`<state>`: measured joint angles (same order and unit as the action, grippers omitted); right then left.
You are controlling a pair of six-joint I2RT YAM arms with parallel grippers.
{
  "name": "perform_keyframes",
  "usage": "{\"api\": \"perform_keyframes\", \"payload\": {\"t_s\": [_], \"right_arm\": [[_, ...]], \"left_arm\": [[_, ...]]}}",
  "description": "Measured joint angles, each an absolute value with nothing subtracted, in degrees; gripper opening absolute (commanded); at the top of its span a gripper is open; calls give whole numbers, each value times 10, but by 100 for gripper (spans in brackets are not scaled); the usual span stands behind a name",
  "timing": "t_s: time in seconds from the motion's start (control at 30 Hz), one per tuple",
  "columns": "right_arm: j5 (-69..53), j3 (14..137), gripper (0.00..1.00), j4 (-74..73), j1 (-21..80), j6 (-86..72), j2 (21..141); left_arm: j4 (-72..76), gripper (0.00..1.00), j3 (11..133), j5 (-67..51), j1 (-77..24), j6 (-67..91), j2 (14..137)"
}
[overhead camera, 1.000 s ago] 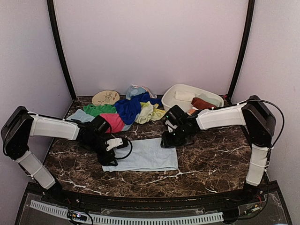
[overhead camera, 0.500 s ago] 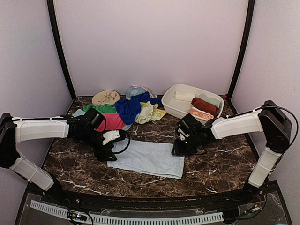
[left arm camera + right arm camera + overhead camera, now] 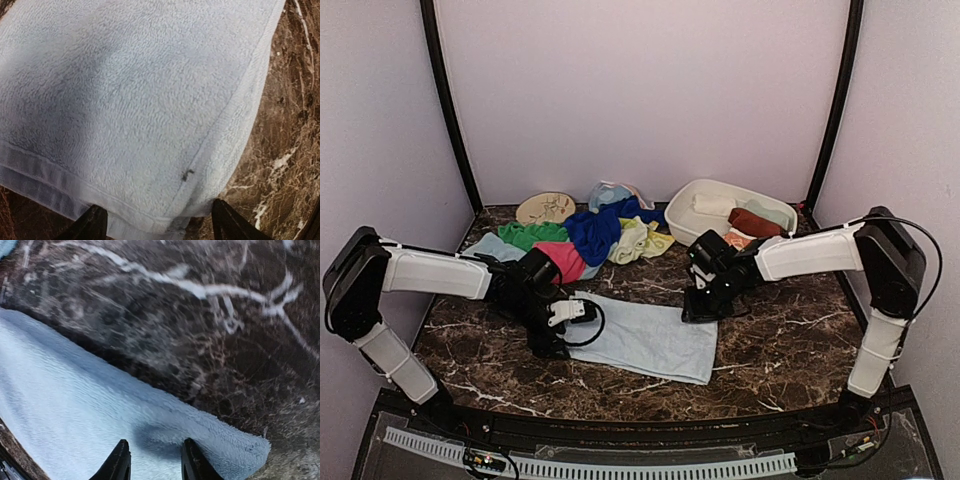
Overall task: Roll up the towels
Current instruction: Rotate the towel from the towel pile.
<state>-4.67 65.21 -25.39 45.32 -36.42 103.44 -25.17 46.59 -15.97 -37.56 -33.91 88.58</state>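
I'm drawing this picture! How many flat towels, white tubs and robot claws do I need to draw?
Flat light blue towel: 1
White tub: 1
Robot claws: 2 (left claw, right claw)
Total: 4

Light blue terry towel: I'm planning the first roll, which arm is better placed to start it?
Probably left: the left claw is open wide, a hemmed corner of the light blue terry towel between its fingers. The right claw sits narrower, over cloth, the corner off to one side.
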Motion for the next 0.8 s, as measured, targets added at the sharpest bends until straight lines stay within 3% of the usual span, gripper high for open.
{"api": "perform_keyframes", "payload": {"t_s": [0.4,0.8], "right_arm": [[-26,448,34,-199,500,-427,894],[1,379,35,-233,628,-555,809]], "left_arm": [[-186,74,539,-77,-385,-354,979],[-113,76,694,-10,-412,-371,1111]]}}
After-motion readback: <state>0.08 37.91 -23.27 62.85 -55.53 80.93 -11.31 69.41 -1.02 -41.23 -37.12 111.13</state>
